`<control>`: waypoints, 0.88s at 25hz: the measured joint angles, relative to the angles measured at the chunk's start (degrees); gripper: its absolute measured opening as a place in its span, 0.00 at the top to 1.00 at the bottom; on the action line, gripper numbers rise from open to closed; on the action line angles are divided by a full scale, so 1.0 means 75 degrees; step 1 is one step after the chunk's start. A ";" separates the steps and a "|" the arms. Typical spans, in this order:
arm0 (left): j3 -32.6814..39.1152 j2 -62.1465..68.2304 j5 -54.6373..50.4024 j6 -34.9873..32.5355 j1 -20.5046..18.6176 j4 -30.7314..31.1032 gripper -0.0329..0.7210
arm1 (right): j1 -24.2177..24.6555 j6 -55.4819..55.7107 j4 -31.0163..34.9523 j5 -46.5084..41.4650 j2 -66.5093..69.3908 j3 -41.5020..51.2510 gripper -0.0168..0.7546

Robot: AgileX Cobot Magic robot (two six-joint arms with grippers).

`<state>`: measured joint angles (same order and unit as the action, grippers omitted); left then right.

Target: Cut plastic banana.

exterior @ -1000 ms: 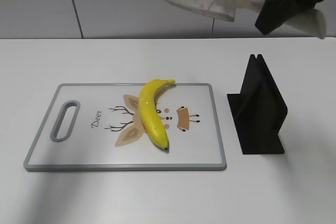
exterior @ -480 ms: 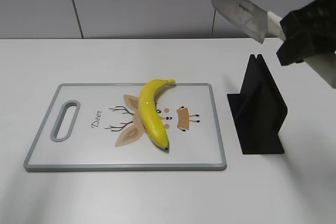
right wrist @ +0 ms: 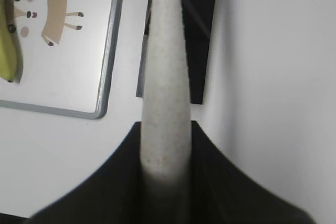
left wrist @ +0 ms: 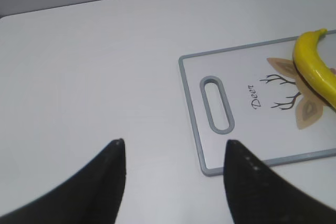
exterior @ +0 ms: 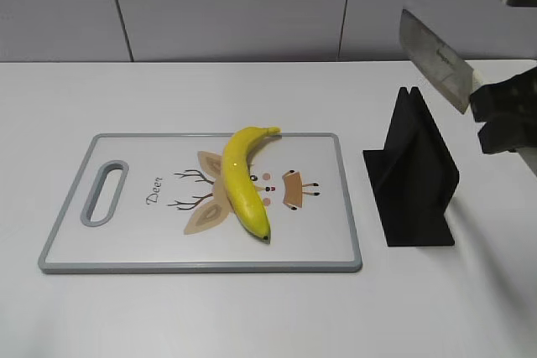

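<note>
**Knife swung back toward the rack, banana uncut**

Your right hand (exterior: 503, 119) is clamped on the knife (exterior: 434, 59) handle; the wrist view shows the pale handle pinched between both jaws. A second ago the blade was high over the far edge of the worktop (exterior: 210, 316), roughly level and pointing left. Half a second ago it had tipped and moved right. Now it's lower, blade angled up-left, directly above the black knife rack (exterior: 413, 175) near the right edge. My read: you're heading to the rack, not the cut. Either you're parking the knife or regripping. Check intent, because the task isn't started.

The plastic banana (exterior: 245, 180) is whole and hasn't shifted. It lies about mid-board on the cutting board (exterior: 75, 207), slightly right of centre over the deer print, stem tip at the board's far edge, dark end toward the near edge. The board sits centre-left on the worktop, handle slot to the left.

Your left hand (left wrist: 173, 150) is spread wide with nothing in it, hovering over bare worktop off the board's handle end. It isn't steadying the banana.

Surface: plain white, matte, uncluttered apart from board and rack. Behind the far edge is a grey panelled wall with vertical seams. Nothing else visible.
</note>
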<state>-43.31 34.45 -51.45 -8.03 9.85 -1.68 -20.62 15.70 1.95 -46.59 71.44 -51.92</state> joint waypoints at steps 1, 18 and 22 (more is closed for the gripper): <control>0.0242 -0.0316 -0.0015 0.0094 0.0000 0.0000 0.19 | 0.0000 0.0144 -0.0072 0.0025 0.0000 0.0000 0.75; 0.1313 -0.3550 -0.2069 0.0326 0.0000 -0.0346 0.19 | 0.0000 0.0555 -0.0150 0.0177 0.0091 0.0000 0.75; 0.1355 -0.4065 -0.2173 0.0326 0.0000 -0.0369 0.19 | 0.0000 0.0555 -0.0108 0.0273 0.0271 0.0026 0.75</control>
<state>-33.15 3.96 -67.75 -5.58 9.85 -4.45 -20.62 19.86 1.14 -44.54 73.47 -51.73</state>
